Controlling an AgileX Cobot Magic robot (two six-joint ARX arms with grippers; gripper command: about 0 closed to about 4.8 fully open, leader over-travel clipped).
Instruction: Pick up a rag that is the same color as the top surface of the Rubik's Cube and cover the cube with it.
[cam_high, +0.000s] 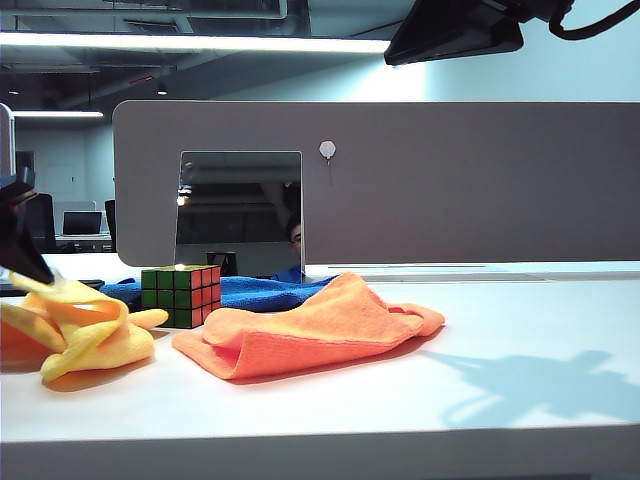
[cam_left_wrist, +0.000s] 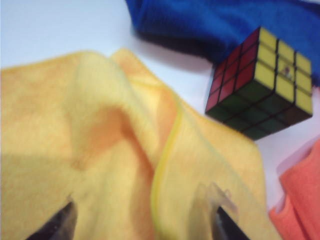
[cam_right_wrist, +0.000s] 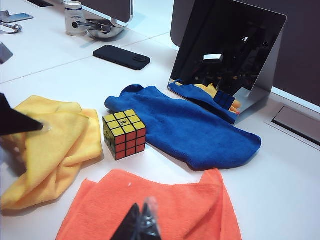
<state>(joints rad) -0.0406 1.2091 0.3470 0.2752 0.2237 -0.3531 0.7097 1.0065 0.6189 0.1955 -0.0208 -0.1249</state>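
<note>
The yellow rag (cam_high: 80, 330) lies crumpled at the table's left, just left of the Rubik's Cube (cam_high: 180, 295), which shows green and red sides. In the left wrist view the rag (cam_left_wrist: 100, 150) fills most of the picture, and the cube (cam_left_wrist: 260, 82) with its yellow top stands beyond it, uncovered. My left gripper (cam_left_wrist: 140, 227) is open right over the rag, its fingers wide apart with folds between them. My right gripper (cam_right_wrist: 142, 222) is shut and empty above the orange cloth (cam_right_wrist: 150, 210), with the cube (cam_right_wrist: 124, 133) further out.
A blue cloth (cam_right_wrist: 195, 125) lies behind the cube, running up to a mirror stand (cam_right_wrist: 230, 55). The orange cloth (cam_high: 310, 335) is spread right of the cube. A black phone (cam_right_wrist: 121, 56) lies farther back. A grey partition (cam_high: 450, 180) closes off the rear.
</note>
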